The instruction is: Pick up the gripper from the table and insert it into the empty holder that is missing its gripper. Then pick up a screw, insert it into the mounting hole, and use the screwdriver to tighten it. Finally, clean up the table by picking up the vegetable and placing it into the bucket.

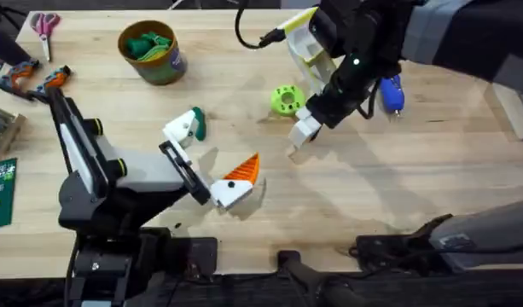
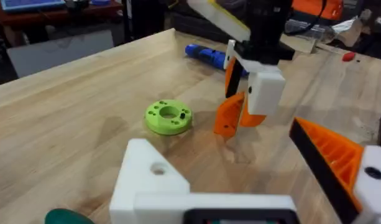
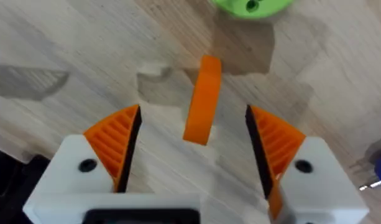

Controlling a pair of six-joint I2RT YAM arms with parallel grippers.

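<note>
Right wrist view: right gripper [image 3: 193, 146] spread wide, straddling the gripper piece [image 3: 201, 99] standing on the worktop [image 3: 66, 50], centre frame.
Left gripper [image 2: 252, 186]: apart, holder [image 2: 154, 177] empty.
Risk: closing off-centre could topple the wedge.

Both arms are black with grey link covers. The left arm [image 1: 99, 170] carries a white strip along its upper link and yellow-green knobs at a joint. The right arm [image 1: 389, 34] shows a lit green indicator and a black cable looping from a yellow-and-white wrist block. The right arm's fingers [image 3: 109, 140] are white blocks with a round screw hole each, faced with orange ribbed wedges edged in black.
</note>
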